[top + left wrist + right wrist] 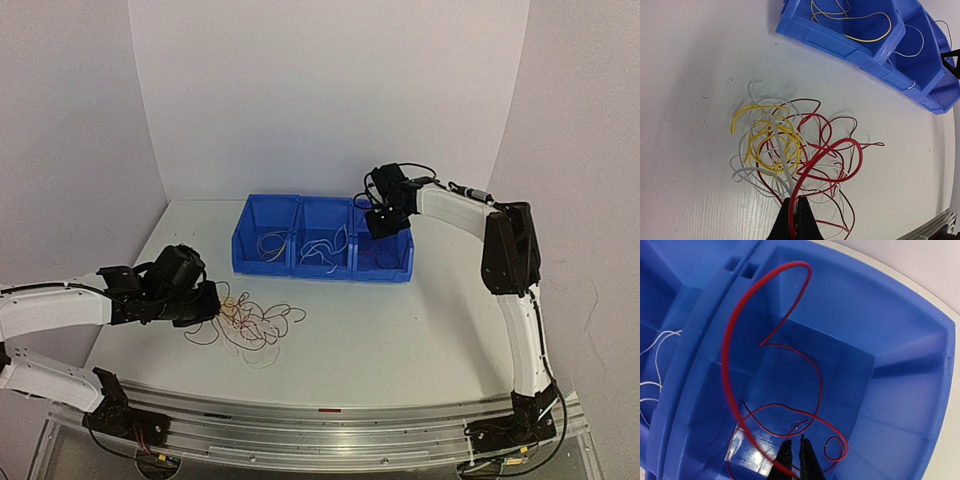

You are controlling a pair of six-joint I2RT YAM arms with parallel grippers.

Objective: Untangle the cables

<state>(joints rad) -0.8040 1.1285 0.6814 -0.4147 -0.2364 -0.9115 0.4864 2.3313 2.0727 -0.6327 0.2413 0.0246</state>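
Observation:
A tangle of thin red, white and yellow cables (250,322) lies on the table in front of the blue bins. In the left wrist view the cables (790,150) spread out just ahead of my left gripper (796,200), which is shut on a thick red cable (840,145) at the tangle's near edge; a white strand runs to the jaws too. In the top view the left gripper (212,305) is at the tangle's left side. My right gripper (380,225) hangs over the right bin, its jaws almost closed (796,439) on a red cable (730,355) that loops down into the bin.
Three joined blue bins (300,268) stand at the back of the table. The left bin holds a yellow cable (860,37), the middle bin white cables (915,47), and the right bin (900,390) red cable. White walls enclose the table on three sides.

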